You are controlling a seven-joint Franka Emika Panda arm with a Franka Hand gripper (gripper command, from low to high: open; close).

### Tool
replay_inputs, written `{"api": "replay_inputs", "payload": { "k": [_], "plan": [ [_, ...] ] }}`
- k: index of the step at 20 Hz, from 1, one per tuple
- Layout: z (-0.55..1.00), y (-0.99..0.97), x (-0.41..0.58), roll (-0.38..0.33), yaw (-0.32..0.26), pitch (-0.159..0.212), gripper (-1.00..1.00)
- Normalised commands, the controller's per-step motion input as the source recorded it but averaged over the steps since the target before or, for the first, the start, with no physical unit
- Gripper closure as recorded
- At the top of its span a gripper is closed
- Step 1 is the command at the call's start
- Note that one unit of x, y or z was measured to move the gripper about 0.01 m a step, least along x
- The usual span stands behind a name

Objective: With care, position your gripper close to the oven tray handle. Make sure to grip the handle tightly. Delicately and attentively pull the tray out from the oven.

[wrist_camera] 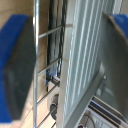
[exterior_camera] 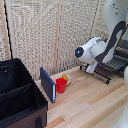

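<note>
In the exterior view the oven (exterior_camera: 120, 56) stands at the right edge, mostly behind the white arm. The dark rack-like tray (exterior_camera: 106, 73) sticks out of its front, with the thin handle bar (exterior_camera: 96, 75) along its outer edge. My gripper (exterior_camera: 92, 68) is down at the tray's outer edge, its fingers hard to make out there. In the wrist view the gripper (wrist_camera: 65, 50) is slightly open: one blue fingertip (wrist_camera: 15, 65) and the other (wrist_camera: 120, 22) stand a little apart. The thin handle bar (wrist_camera: 36, 60) runs between them, close to one finger. The oven's silvery grilled front (wrist_camera: 82, 60) lies behind it.
A large black fabric case (exterior_camera: 19, 95) fills the exterior view's left. An upright blue panel (exterior_camera: 48, 85), a red cup (exterior_camera: 61, 85) and a small yellow object (exterior_camera: 66, 77) stand on the wooden table (exterior_camera: 90, 102). A woven screen (exterior_camera: 45, 30) forms the back wall.
</note>
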Motion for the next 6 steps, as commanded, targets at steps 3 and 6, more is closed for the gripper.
{"api": "replay_inputs", "payload": {
  "k": [3, 6],
  "plan": [
    [0.69, 0.07, 0.486, 0.072, -0.012, 0.142, -1.00],
    [0.61, 0.01, 0.397, 0.136, -0.080, 0.135, -1.00]
  ]
}}
